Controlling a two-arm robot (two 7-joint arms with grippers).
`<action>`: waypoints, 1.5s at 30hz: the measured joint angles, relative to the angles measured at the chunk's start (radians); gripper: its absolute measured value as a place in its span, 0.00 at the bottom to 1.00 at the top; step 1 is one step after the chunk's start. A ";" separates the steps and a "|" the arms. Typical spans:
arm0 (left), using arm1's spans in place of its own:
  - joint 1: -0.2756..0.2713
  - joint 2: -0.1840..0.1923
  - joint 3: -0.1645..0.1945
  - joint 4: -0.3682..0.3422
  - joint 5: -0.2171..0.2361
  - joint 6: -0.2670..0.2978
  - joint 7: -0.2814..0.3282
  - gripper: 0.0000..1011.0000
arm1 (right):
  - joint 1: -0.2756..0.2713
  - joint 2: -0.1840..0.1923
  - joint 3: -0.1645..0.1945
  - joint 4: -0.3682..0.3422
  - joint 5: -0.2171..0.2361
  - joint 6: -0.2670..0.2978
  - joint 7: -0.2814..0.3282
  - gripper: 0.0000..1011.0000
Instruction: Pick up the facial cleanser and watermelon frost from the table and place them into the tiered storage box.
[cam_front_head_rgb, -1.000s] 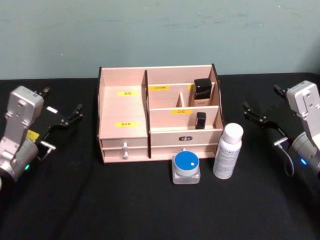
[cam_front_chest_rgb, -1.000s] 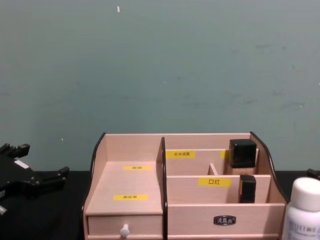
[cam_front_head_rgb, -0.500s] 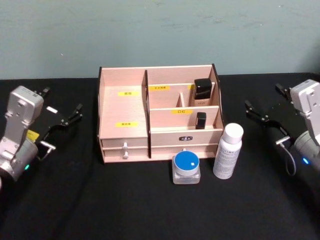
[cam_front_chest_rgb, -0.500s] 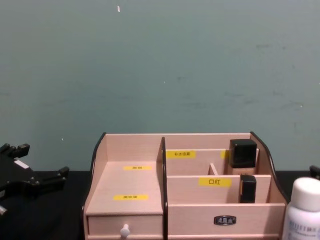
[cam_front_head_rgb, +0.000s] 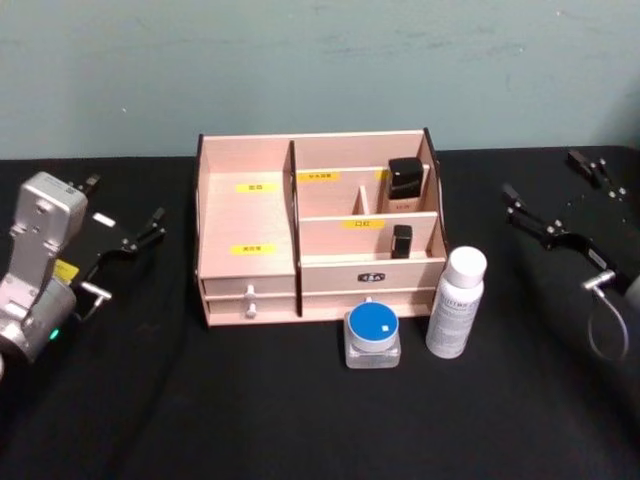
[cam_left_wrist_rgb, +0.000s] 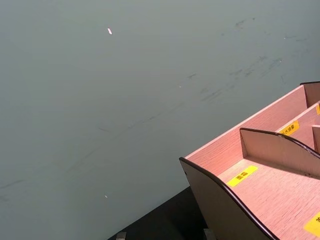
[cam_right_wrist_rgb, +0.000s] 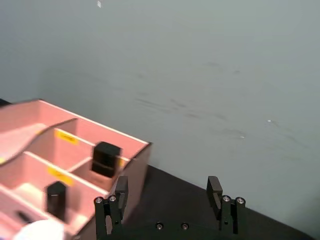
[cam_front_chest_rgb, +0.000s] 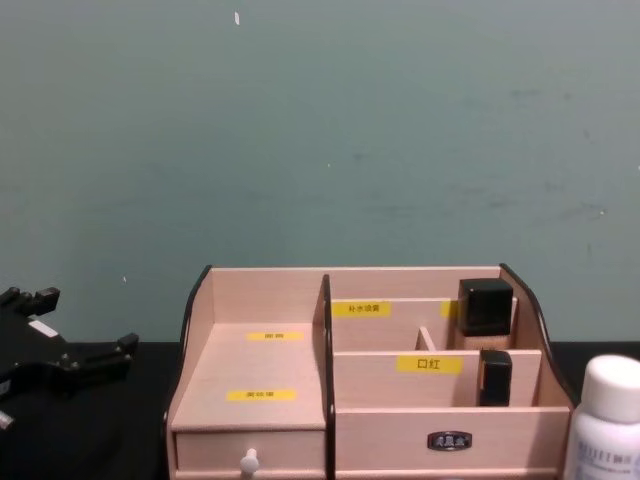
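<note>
- A black surface (cam_front_head_rgb: 300, 420) is carrying a pale pink-beige wooden tiered storage box (cam_front_head_rgb: 245, 215) at its centre.
- The left gripper (cam_front_head_rgb: 122, 205) and right gripper (cam_front_head_rgb: 548, 182) are hovering on either side, jaws apart.
- A white plastic bottle (cam_front_head_rgb: 456, 303) is standing by the box's near right corner.
- A blue-lidded clear jar (cam_front_head_rgb: 372, 333) is sitting just left of it.

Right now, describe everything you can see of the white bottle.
The white bottle is a slim cylinder, plastic by its look, with a white cap and grey print on its side. It stands upright on the black table, at the tiered storage box's front right corner, right of the blue-lidded jar. Nothing grips it.
</note>
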 joint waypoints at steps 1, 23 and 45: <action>0.000 0.000 0.000 0.000 0.000 0.000 0.000 0.99 | -0.014 0.006 0.007 -0.019 0.010 0.004 0.005 0.99; 0.000 0.000 0.000 0.000 0.000 0.000 0.000 0.99 | -0.354 0.116 0.166 -0.327 0.173 0.076 0.134 0.99; 0.000 0.000 0.000 0.000 0.000 0.000 0.000 0.99 | -0.345 0.063 0.113 -0.247 0.100 0.130 0.172 0.99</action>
